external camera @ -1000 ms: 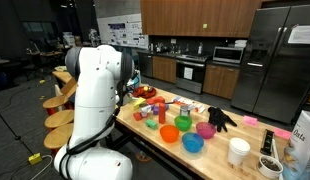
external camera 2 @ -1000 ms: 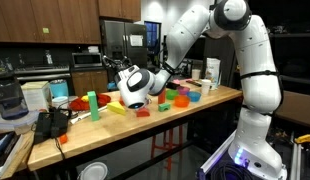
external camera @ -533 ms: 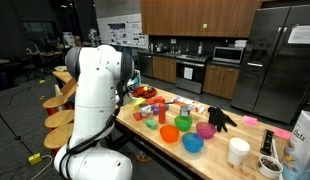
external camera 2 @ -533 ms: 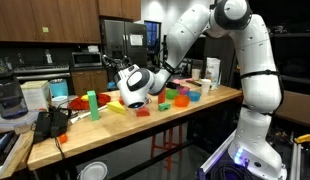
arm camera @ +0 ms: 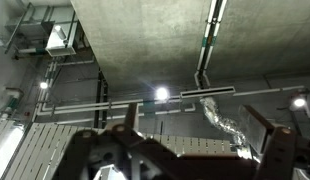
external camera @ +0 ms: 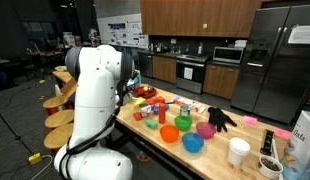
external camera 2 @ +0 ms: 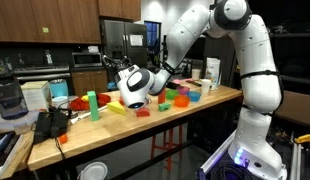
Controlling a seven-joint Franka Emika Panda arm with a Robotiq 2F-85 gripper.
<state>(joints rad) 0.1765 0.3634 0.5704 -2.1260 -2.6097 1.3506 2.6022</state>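
Observation:
My gripper (arm camera: 195,125) points up at the ceiling in the wrist view, open, with only ceiling lights and a foil duct showing between its dark fingers (arm camera: 130,118). In an exterior view the white wrist (external camera 2: 135,88) hangs over the wooden table (external camera 2: 115,125) with the gripper (external camera 2: 122,68) tilted upward, holding nothing. Below it lie a yellow block (external camera 2: 115,107), a green block (external camera 2: 92,99) and a red block (external camera 2: 143,113). The white arm (external camera: 95,90) hides most of the gripper in an exterior view.
Coloured bowls stand on the table: orange (external camera: 170,133), green (external camera: 183,122), blue (external camera: 193,143), pink (external camera: 205,129), red (external camera: 145,92). A black glove (external camera: 221,118) and white cup (external camera: 238,151) lie further along. A black object (external camera 2: 50,122) and a blender (external camera 2: 7,98) sit at one end.

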